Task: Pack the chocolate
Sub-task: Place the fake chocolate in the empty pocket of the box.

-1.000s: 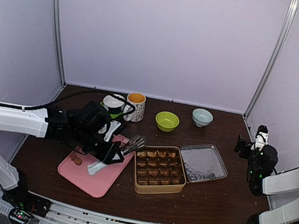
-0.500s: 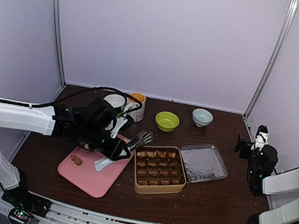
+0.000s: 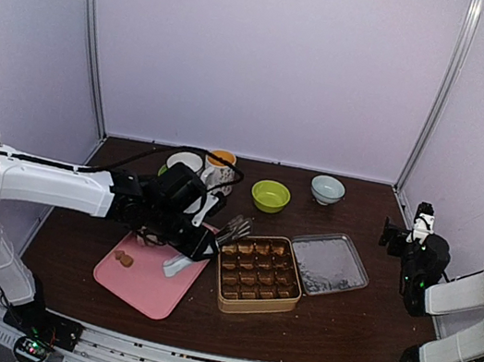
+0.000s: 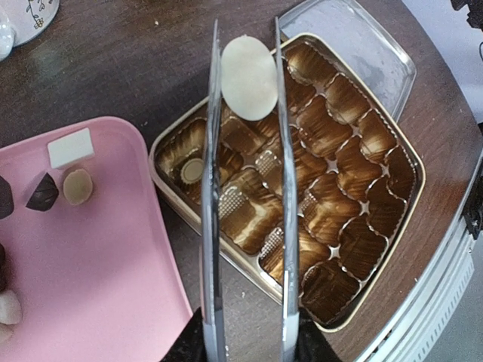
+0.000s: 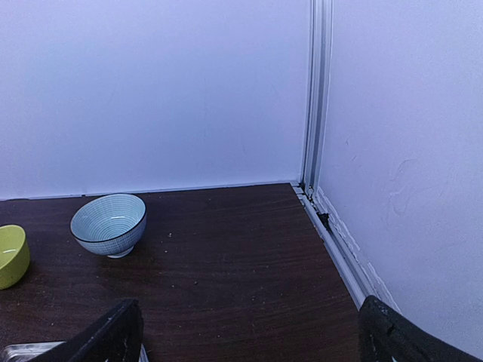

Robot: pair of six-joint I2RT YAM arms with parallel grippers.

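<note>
Left gripper [image 3: 196,246] is seen clamped on the tongs [image 4: 211,226], and a cream chocolate [image 4: 247,75] is pinched between the tips of the two blades. That round piece is held in the air over the far left corner of the tin [image 4: 392,219], clear of its gold pockets. Below and to the left, a pink tray [image 4: 98,286] is laid on the table, and loose pieces [image 4: 70,147] are scattered along its left side: a white square, a dark one and a tan round one can be made out. The tin's pockets seen from the left wrist are bare. A silver lid [image 3: 330,264] is set touching the tin's right side. Farther right, the right gripper [image 5: 249,335] is held with its fingers spread wide on nothing, well apart from the tin.
</note>
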